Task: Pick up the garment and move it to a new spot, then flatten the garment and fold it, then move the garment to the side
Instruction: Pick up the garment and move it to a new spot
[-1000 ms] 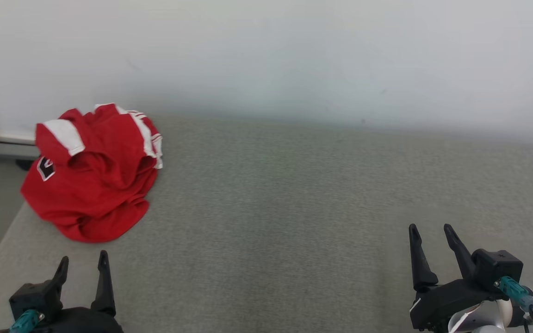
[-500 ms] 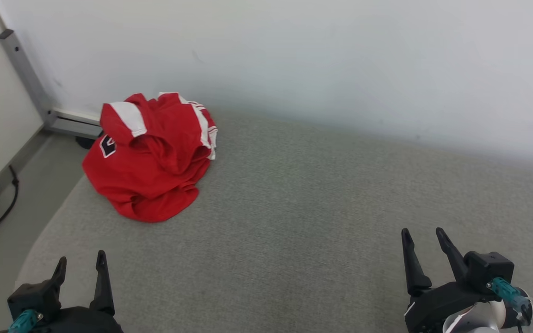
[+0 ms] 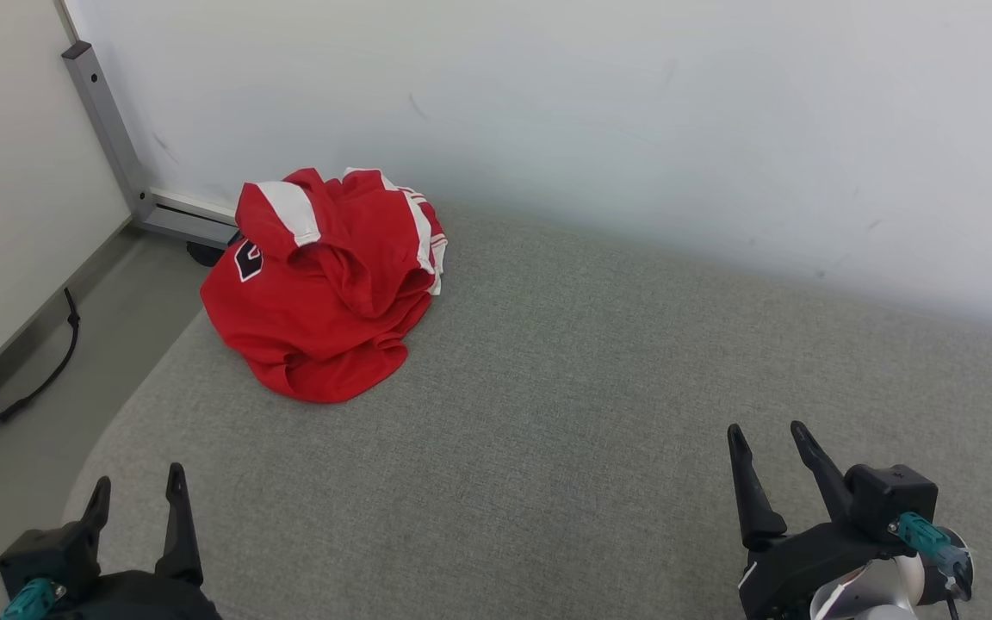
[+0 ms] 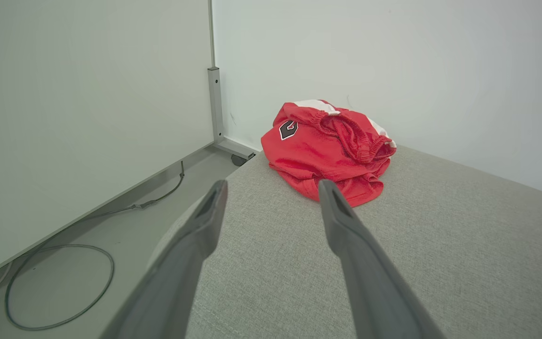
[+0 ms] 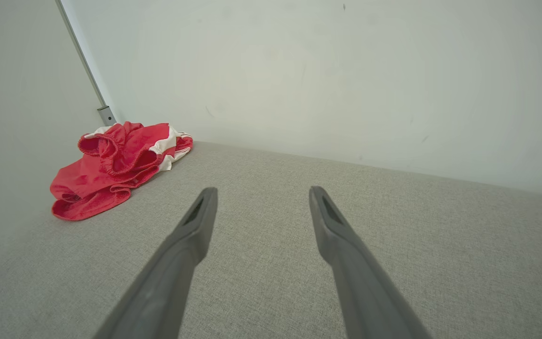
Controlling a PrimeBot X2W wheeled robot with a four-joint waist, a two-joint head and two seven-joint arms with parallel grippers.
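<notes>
The garment is a crumpled red piece with white stripes and a black-and-white badge, lying in a heap at the far left corner of the grey fabric surface. It also lies ahead of the fingers in the left wrist view and at the far left in the right wrist view. My left gripper hovers open at the lower left, well short of the garment. My right gripper stands open at the lower right, far from it. Both grippers hold nothing.
A white wall runs behind the surface. A grey metal post and its foot stand left of the garment, beside a pale panel. A black cable trails on the floor past the surface's rounded left edge.
The head camera has turned left, so the garment now sits further right in the picture and the post, panel and cable have come into view. Both grippers stay open and empty.
</notes>
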